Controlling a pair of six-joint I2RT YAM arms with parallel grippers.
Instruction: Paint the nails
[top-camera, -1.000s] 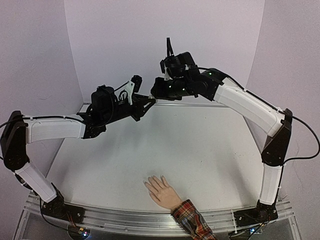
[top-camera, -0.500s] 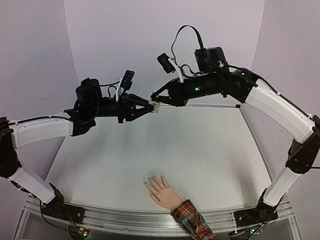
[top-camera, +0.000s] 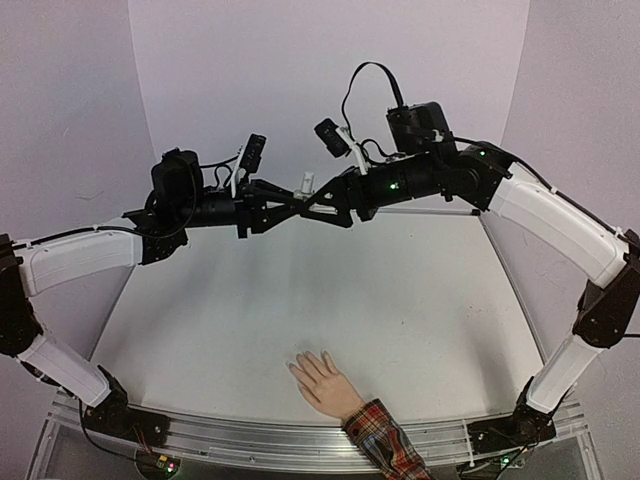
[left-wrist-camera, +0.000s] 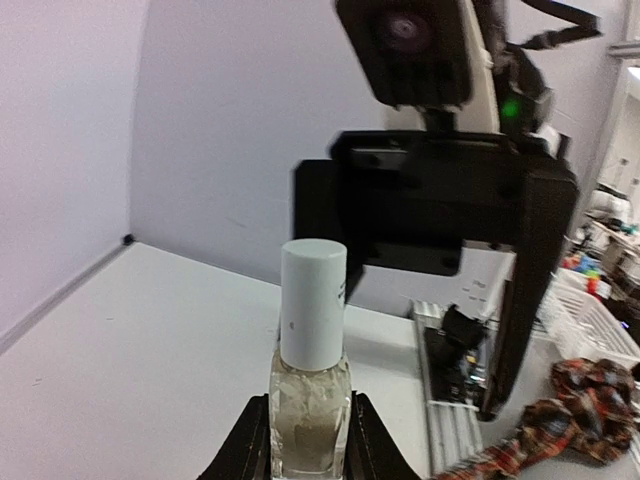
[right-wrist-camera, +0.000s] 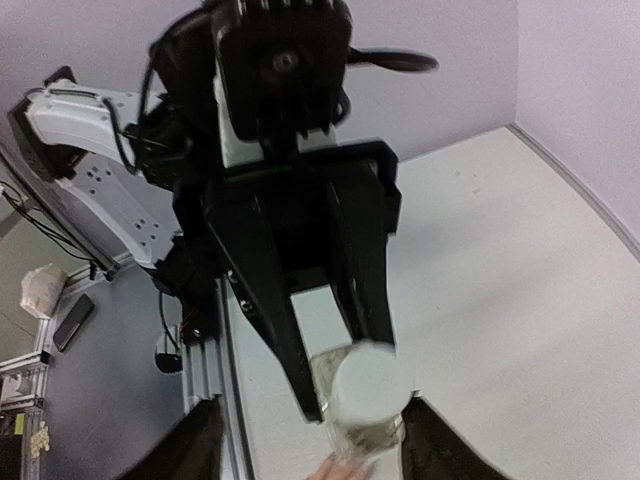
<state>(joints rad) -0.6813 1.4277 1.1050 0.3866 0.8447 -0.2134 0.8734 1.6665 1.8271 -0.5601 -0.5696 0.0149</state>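
Your table (top-camera: 420, 300) is white and set in a pale-walled corner. Both arms reach out over its far half and meet in mid-air, well above the surface: left arm (top-camera: 80, 255) coming in from the left, right arm (top-camera: 545, 215) arching in from the right.

Left gripper (top-camera: 296, 203): closed on the polish bottle (left-wrist-camera: 311, 405). Your left wrist view shows both fingers pressed against the sides of the glass body, with the bottle upright.

Right gripper (top-camera: 318, 206): jaws apart. In the right wrist view its two fingers stand wide on either side of the cap (left-wrist-camera: 313, 305), neither one touching it. It faces the left gripper head-on, just beside it.

Mannequin hand (top-camera: 322, 380): lies flat at the near edge of the table, a little right of centre, fingers pointing up and to the left. The plaid cuff (top-camera: 385, 440) hangs past the edge, over the rail. It is well apart from both grippers.

Bottle: clear glass, pale contents, white cylindrical cap on.

Nails (top-camera: 293, 367): at the tips of the mannequin's fingers, resting on the table. They are too small in the overhead view for you to judge their colour or coat.
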